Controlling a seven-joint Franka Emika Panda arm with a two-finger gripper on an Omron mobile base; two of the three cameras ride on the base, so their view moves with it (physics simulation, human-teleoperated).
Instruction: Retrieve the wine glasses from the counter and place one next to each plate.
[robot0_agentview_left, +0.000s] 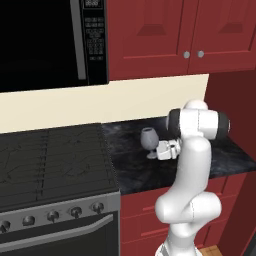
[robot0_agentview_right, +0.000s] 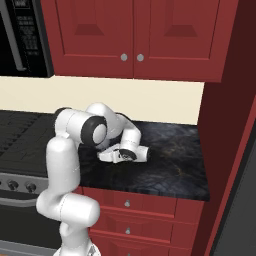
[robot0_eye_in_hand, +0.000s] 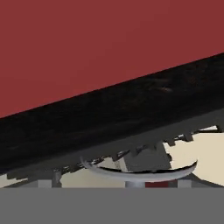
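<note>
Since the wine glass (robot0_agentview_left: 148, 140) stood upright on the black marbled counter (robot0_agentview_left: 130, 170), a little in from the stove (robot0_agentview_left: 50, 160) and back toward the cream wall (robot0_agentview_left: 125, 102), the arm had to reach in low and sideways to get at it. The gripper (robot0_agentview_left: 161, 150) sat just beside the glass on its right in the left base view, level with the stem and foot rather than the bowl, which looked like a sensible place to pinch something that round and slippery. Its fingers were spread wide and weren't squeezing anything, so the glass looked untouched on its own foot. In the hand view a curved grey rim (robot0_eye_in_hand: 140, 174) of the glass sat right at the bottom, very close to the camera, with the counter edge and red cabinet tilted behind it because the hand was rolled over. From the right base view the forearm hid the glass, and the gripper (robot0_agentview_right: 107, 156) hung low over the stone. Judging by that, the grab hadn't happened yet.
</note>
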